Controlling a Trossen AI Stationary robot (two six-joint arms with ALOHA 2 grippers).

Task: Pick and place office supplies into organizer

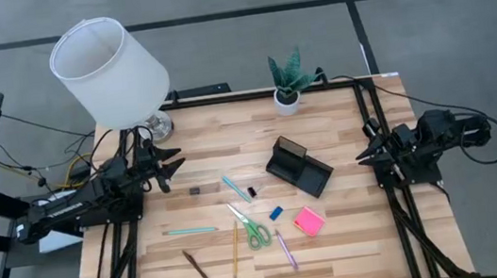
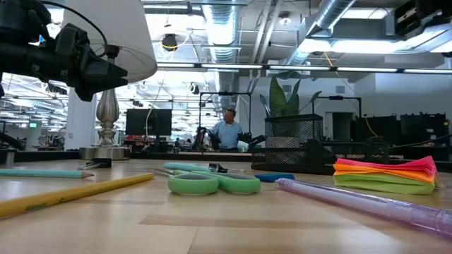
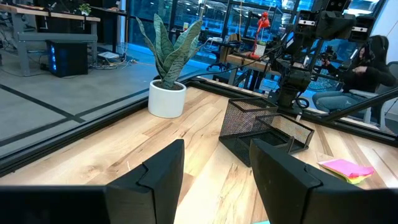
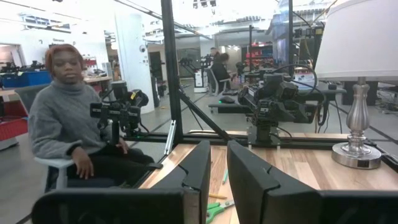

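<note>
Both arms wait at the tabletop edges w/ nothing held: left claw wide, right claw narrow. Supplies lie loose near the organizer. Best first pick is prob. the teal pen: come straight down, jaws across the barrel.

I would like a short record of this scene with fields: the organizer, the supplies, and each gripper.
organizer: black mesh organizer near the table's middle, nothing visible inside
supplies: green scissors, pink sticky notes, blue eraser and pens lie loose on the table
left gripper: left gripper raised at the left edge, fingers apart, holding nothing
right gripper: right gripper raised at the right edge, fingers slightly apart, holding nothing
</note>
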